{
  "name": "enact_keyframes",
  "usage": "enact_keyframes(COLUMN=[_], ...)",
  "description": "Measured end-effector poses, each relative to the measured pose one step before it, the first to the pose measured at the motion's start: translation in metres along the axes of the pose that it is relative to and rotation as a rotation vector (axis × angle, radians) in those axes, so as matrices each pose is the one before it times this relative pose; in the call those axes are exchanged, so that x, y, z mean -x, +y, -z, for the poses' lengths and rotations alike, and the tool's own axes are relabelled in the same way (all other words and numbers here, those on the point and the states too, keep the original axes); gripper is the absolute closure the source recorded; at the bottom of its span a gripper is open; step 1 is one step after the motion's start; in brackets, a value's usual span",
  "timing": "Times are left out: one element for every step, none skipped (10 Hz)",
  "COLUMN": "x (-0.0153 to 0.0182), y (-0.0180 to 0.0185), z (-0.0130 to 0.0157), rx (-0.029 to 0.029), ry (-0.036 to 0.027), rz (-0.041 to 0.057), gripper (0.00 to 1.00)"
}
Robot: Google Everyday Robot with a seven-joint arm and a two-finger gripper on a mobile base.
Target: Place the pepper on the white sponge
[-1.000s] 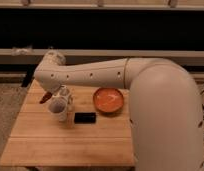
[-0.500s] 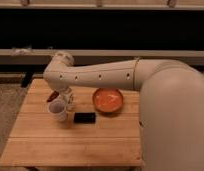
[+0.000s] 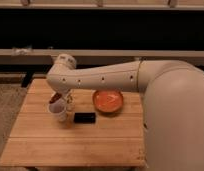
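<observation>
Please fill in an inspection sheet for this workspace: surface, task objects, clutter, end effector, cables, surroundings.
Surface: light wooden slatted table, front part bare.
Task objects: dark red slender pepper at the end effector, over the white cup-like object at the table's left; whether this is the white sponge cannot be told.
Clutter: round orange bowl at the centre back; black rectangular block in front of it, beside the white object.
End effector: end effector low over the white object, below the bent white arm.
Cables: nothing seen.
Surroundings: dark wall with pale horizontal rail behind; speckled floor on the left.
</observation>
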Motion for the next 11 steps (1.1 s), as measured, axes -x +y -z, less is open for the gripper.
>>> enact_keyframes(x=[0.0035, 0.00431, 0.00155, 0.00162, 0.00025, -0.00035, -0.00001, 0.00004, -0.00182, 0.00073, 0.00181], y=[0.00127, 0.00097, 0.00075, 0.0007, 0.00122, 0.00215, -0.00031, 0.00017, 0.00201, 0.00025, -0.00142], z=[-0.00159, -0.00157, -0.00089, -0.00119, -0.00125, -0.00144, -0.00021, -0.00036, 0.00022, 0.00013, 0.00036], rx=[-0.00434, -0.00522, -0.00302, -0.00246, -0.00401, -0.00174, -0.00152, -0.00058, 0.00062, 0.00061, -0.001], ry=[0.00758, 0.00853, 0.00761, 0.00743, 0.01337, 0.02102, 0.00753, 0.00594, 0.02708, 0.01608, 0.00177], rz=[0.00901, 0.01029, 0.00246, 0.00164, -0.00091, -0.00287, -0.00103, -0.00085, -0.00191, 0.00571, 0.00596], gripper=[0.96, 0.9, 0.82, 0.74, 0.62, 0.53, 0.42, 0.32, 0.23, 0.2, 0.2])
